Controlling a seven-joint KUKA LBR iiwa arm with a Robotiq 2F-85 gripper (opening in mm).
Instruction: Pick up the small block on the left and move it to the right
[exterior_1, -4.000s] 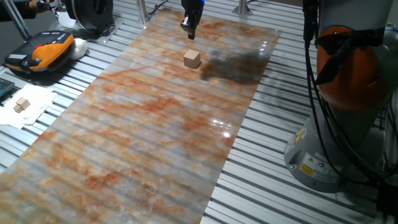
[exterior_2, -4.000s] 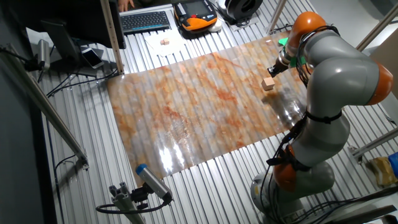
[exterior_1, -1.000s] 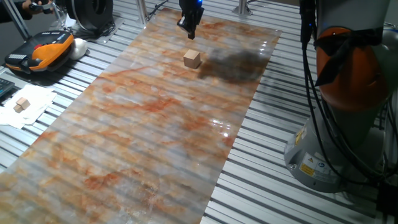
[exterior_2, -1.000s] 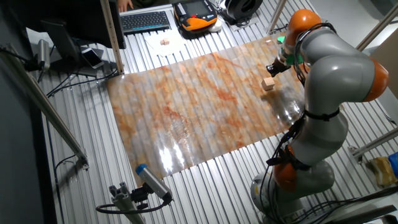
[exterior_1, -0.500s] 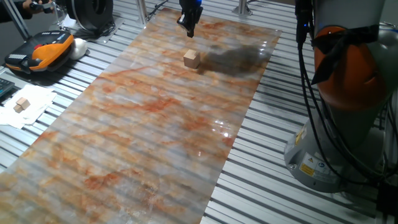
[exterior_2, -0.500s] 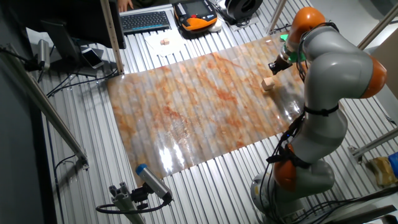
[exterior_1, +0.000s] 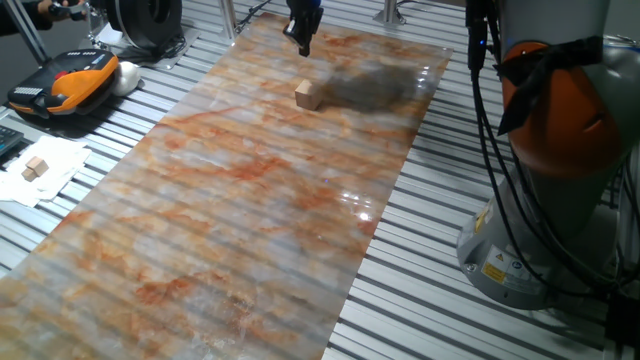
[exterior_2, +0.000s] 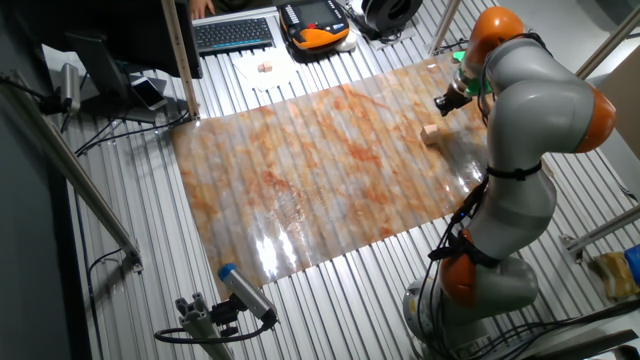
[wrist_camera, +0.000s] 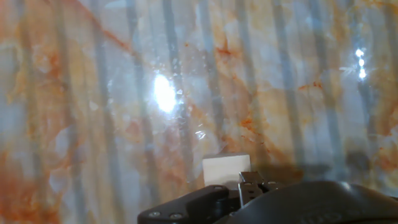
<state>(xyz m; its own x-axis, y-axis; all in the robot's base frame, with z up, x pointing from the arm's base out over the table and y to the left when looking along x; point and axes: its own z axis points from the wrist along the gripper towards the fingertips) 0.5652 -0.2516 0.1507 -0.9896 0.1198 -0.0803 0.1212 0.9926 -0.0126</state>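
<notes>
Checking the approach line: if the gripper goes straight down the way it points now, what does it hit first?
Probably the small block, not the marbled mat. The gripper hangs roughly straight above the block; in the hand view the block sits at the bottom edge, off-centre. Depth is unclear, though.

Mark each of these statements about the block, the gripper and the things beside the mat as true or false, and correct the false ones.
1. The small block rests on the marbled mat. True.
2. The gripper grips the block in its jaws. False: the gripper hangs roughly straight above the block, and the block lies free.
3. Two smaller tan cubes lie on white paper off the mat. True.
4. The block sits on the white paper. False: it is on the mat, far from the paper.
5. An orange and black device lies on the slatted table beside the mat. True.
</notes>
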